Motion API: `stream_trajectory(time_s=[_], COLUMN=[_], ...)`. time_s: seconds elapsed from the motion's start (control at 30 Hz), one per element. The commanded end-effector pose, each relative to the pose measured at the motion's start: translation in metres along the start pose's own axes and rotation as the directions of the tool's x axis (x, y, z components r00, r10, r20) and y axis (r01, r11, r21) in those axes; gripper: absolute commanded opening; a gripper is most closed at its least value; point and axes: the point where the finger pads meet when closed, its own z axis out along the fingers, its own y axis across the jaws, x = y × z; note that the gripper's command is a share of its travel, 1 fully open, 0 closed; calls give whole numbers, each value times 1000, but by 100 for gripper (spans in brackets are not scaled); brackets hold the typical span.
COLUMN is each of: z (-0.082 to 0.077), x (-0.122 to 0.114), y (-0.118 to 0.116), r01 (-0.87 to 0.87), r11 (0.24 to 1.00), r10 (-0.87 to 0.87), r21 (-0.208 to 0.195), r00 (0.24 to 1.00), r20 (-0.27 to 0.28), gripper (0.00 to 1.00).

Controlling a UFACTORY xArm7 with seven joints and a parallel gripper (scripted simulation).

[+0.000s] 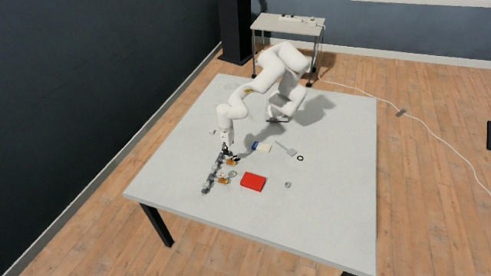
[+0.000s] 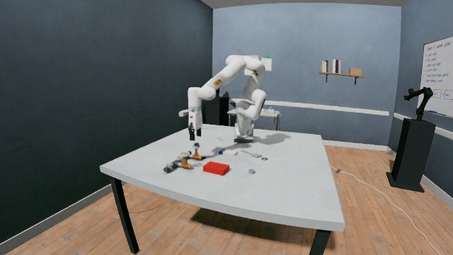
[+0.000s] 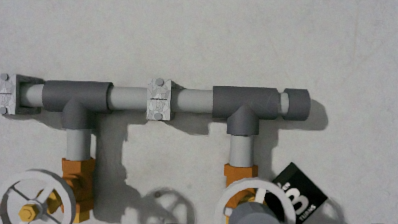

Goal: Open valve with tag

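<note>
A grey pipe lies on the table with two brass valves branching off it, each with a white handwheel. The far valve carries a black tag with a white figure that looks like a 3, partly cut off. In the wrist view its handwheel is at the bottom right, and the untagged near valve is at the bottom left. The near valve also shows in the top view. My gripper hangs open and empty a little above the far valve, not touching it. It shows in the exterior view too.
A red block lies just right of the near valve. A white and blue box, a flat grey tool, a black ring and a small grey ring lie further right. The arm's base stands behind.
</note>
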Motion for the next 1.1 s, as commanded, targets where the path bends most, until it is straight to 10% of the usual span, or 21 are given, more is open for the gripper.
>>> stream_trajectory(time_s=[0.0, 1.07], z=[0, 54], x=[1, 0], y=[-1, -2], r01=[-1, -1], r11=[1000, 1000], r10=[1, 1], r21=[3, 2], r00=[1000, 1000], r20=[-3, -3], gripper=[100, 100])
